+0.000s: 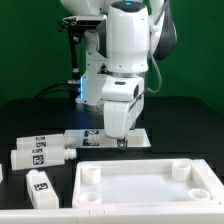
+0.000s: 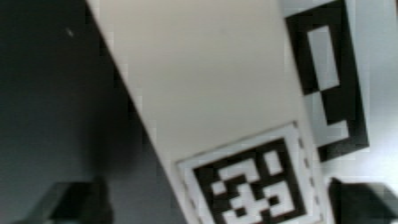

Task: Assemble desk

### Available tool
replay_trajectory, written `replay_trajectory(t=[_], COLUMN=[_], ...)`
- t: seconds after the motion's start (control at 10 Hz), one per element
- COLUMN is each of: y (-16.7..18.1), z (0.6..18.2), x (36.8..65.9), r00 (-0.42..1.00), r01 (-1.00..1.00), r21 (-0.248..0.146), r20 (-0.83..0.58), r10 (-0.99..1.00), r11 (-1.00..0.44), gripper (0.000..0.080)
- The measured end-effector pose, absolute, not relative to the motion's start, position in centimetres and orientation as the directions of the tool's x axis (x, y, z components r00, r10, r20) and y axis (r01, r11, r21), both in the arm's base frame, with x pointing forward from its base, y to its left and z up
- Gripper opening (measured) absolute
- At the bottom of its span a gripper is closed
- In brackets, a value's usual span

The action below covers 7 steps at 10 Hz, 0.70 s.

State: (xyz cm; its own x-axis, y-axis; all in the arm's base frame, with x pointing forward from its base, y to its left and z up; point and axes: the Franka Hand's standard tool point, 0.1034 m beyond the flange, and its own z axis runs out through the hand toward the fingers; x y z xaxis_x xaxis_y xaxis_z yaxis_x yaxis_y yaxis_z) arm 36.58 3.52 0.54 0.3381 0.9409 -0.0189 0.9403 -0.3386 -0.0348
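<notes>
The desk's white rimmed tabletop (image 1: 150,190) lies at the front, with round sockets in its corners. My gripper (image 1: 119,143) points straight down just behind it, over a white leg (image 1: 88,138) that lies flat. In the wrist view this leg (image 2: 196,90) runs diagonally between my dark fingers (image 2: 71,203), and its black-and-white tag faces up. My gripper (image 2: 217,200) stands open astride the leg, with a gap on each side. Three more tagged legs (image 1: 40,155) (image 1: 45,186) lie on the exterior view's left.
The marker board (image 2: 334,70) lies flat right beside the leg under my gripper, also seen as the marker board (image 1: 135,134) behind the tabletop. The robot's white base (image 1: 95,85) stands at the back. The table is black.
</notes>
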Motion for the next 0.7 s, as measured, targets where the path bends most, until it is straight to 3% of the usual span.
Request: replay_trajectory(t=[0.1, 0.2, 0.3, 0.5, 0.7], y=[3.5, 3.5, 3.7, 4.9, 5.9], z=[0.5, 0.5, 0.6, 0.8, 1.4], x=[36.6, 36.6, 36.6, 37.1, 38.2], r00=[0.338, 0.351, 0.394, 0.484, 0.748], r01=[0.940, 0.935, 0.918, 0.875, 0.663], r21=[-0.035, -0.035, -0.032, -0.024, -0.016], r20=[-0.019, -0.019, -0.020, -0.014, -0.005], r10=[0.941, 0.936, 0.919, 0.875, 0.664], r11=[-0.339, -0.352, -0.395, -0.484, -0.748], gripper=[0.0453, 0.0453, 0.0283, 0.0284, 0.0284])
